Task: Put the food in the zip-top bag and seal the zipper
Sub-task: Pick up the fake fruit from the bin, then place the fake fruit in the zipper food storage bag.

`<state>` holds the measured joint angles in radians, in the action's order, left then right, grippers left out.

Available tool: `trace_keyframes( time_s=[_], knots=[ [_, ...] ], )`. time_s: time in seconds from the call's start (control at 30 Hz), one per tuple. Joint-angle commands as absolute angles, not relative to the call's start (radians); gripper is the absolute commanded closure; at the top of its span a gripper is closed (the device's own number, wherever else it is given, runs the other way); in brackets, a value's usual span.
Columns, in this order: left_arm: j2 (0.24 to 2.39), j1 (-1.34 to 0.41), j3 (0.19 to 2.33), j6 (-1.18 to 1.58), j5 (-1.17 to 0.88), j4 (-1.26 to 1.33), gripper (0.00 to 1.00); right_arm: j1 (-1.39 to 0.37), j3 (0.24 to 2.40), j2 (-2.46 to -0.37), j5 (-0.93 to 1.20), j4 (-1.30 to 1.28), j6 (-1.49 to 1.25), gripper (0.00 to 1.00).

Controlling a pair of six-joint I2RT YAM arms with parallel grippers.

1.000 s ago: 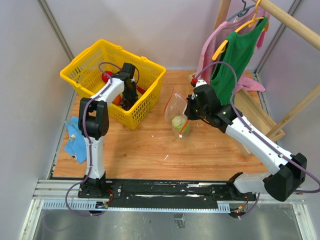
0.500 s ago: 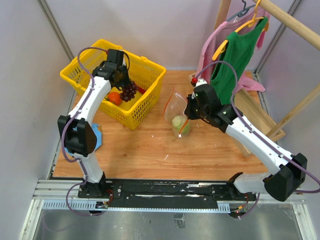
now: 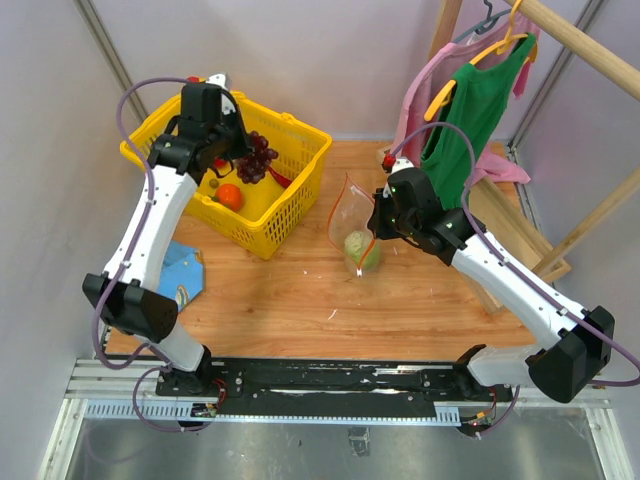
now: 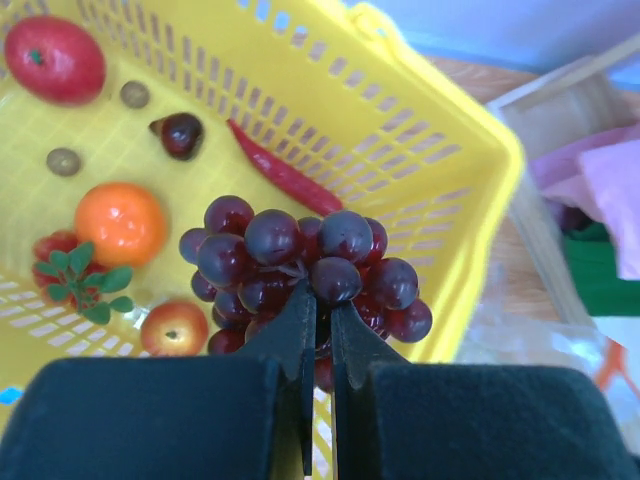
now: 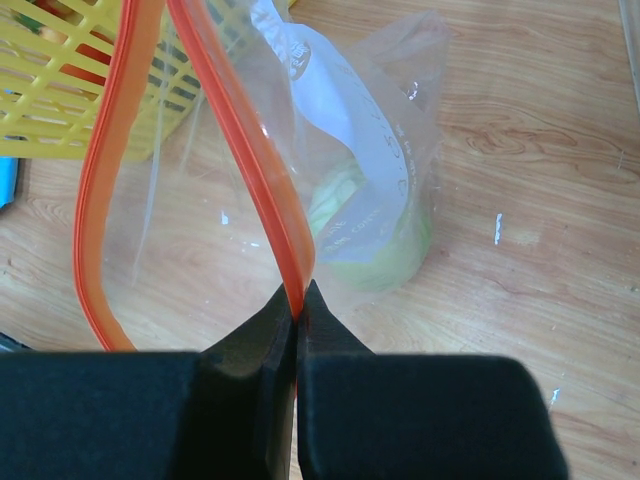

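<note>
One grape bunch (image 4: 300,265) clamped in left gripper (image 4: 320,310), seemingly above basket (image 4: 440,130), right gripper (image 5: 298,300) pinching zipper (image 5: 250,160).

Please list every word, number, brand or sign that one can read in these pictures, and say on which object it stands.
No text can be read in any view.
White label on the clear bag: any print is too small and blurred to read.
</note>
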<state>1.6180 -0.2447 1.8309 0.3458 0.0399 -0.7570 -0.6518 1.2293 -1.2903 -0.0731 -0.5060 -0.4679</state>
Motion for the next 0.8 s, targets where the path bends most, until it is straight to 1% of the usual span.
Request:
trace_keyframes(
  time_s=[0.0, 0.4, 0.5, 0.77],
  knots=[
    [1.508, -0.278, 1.878, 0.354, -0.076, -0.707, 1.0, -0.639, 1.24, -1.282, -0.055, -0.489, -0.493, 0.99],
    [1.416, -0.428, 1.833, 0.37, -0.309, -0.63, 1.0, -0.64, 1.241, -1.308, -0.026, -0.466, -0.532, 0.99],
    [1.395, -0.469, 1.782, 0.378, -0.366, -0.583, 1.0, -0.64, 1.24, -1.308, -0.026, -0.465, -0.537, 0.99],
    [1.344, -0.571, 1.588, 0.437, -0.436, -0.427, 1.0, -0.64, 1.238, -1.304, -0.025, -0.459, -0.545, 0.99]
  ],
)
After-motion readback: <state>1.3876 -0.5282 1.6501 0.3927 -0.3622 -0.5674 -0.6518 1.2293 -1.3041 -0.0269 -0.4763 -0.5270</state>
